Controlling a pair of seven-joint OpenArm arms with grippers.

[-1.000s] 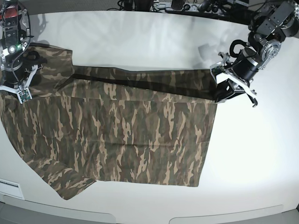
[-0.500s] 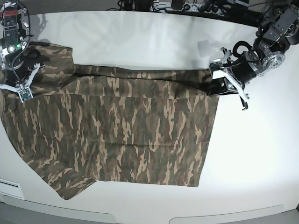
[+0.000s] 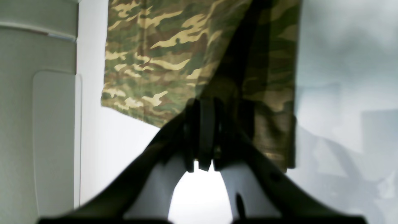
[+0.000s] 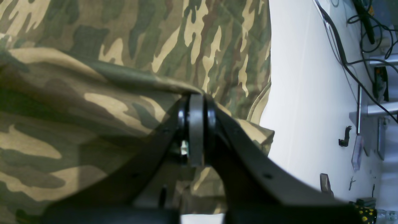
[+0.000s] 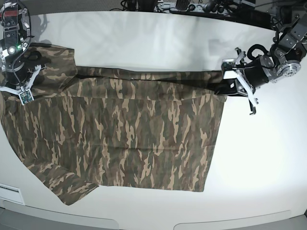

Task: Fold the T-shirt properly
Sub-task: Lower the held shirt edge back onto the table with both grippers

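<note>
A camouflage T-shirt lies spread on a white table — both grippers, left and right, pinch its far corners.

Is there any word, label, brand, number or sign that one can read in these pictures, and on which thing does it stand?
None can be read.
T-shirt: only camouflage print, no lettering visible.
Left gripper and right gripper: no readable marking.
Table: bare white, no text.

No text, label or number can be read anywhere — only camouflage print shows.
</note>
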